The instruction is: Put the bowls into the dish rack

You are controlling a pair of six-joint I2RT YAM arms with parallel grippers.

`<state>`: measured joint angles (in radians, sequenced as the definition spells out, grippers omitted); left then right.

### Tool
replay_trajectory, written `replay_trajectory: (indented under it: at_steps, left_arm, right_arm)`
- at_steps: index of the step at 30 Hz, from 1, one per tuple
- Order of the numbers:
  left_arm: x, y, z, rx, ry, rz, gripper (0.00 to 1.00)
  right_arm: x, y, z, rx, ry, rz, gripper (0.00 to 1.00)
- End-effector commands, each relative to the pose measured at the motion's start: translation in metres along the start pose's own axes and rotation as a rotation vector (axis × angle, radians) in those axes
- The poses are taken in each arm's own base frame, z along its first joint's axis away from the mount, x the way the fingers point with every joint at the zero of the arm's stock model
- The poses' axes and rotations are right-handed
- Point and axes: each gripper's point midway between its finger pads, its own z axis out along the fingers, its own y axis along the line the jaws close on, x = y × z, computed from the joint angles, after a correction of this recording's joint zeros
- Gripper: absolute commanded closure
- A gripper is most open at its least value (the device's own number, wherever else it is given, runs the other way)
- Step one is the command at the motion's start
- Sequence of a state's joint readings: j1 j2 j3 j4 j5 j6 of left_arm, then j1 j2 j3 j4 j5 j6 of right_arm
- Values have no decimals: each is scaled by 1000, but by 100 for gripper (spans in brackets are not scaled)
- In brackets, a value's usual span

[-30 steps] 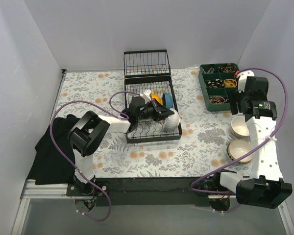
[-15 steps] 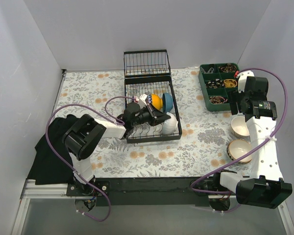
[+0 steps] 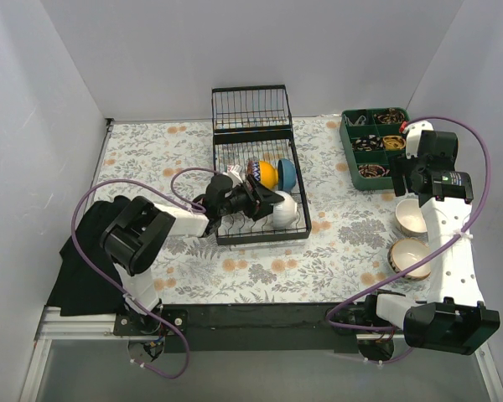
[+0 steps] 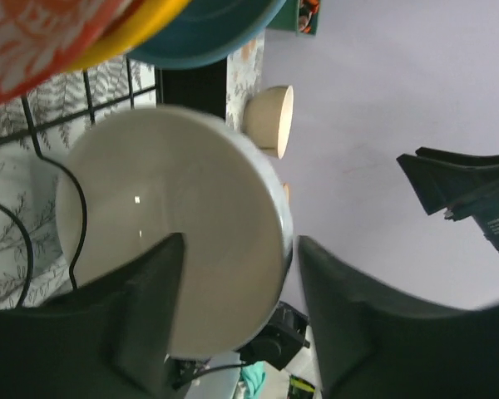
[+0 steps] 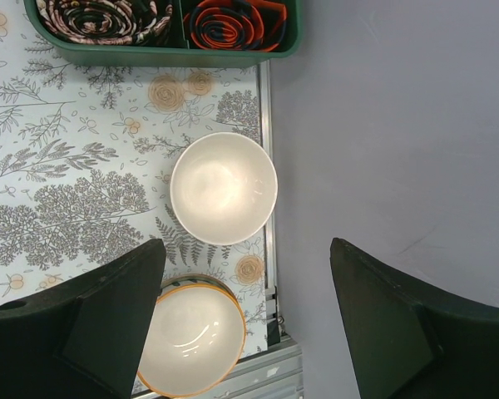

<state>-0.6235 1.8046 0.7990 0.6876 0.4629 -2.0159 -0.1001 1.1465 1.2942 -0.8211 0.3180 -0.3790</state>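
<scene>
Left claw [image 3: 267, 201] was seen low inside the rack [image 3: 260, 240], its jaws spread wide and nothing clamped. In the left wrist view a white bowl [image 4: 175, 216] was framed between the two fingers [image 4: 150, 324], tipped on its side with its hollow turned to the camera. One finger overlapped the bowl's inside and the other stood just off its rim. A black rack wire was seen curving across the bowl's left part. Just behind it, three more bowls were stood on edge in a row across the rack: a patterned bowl [image 3: 255, 171], a yellow bowl [image 3: 269, 174] and a blue bowl [image 3: 288, 172], all close together. The rack's wire-grid end section was raised at the far end.

Right claw [image 5: 248, 245] was held high over the right edge of the table [image 3: 151, 151], its jaws likewise wide and empty. Below it two bowls were left upright on the flowered cover: a cream bowl [image 5: 224, 188] and, nearer the arm bases, an orange-rimmed bowl [image 5: 191, 337], the two just beside each other. Both were well apart from the rack. A green tray [image 5: 162, 56] of coiled items was set beyond the cream bowl, near it but not touching. A black cloth [image 3: 88, 251] was draped at the table's left side by the left arm.
</scene>
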Motion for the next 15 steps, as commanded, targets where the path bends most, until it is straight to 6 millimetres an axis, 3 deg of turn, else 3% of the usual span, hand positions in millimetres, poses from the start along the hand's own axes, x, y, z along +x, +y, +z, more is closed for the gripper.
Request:
replay_trajectory:
  at_steps: [1, 6, 15]
  left_arm:
    - [6, -9, -11, -110, 11, -622, 38]
    - [0, -24, -23, -80, -9, -542, 28]
    - [-23, -41, -44, -86, -43, -361, 18]
  right_arm:
    - [-5, -3, -7, 4, -44, 3, 11]
    - [7, 4, -6, -1, -45, 18, 11]
    - [11, 7, -11, 2, -71, 57, 9]
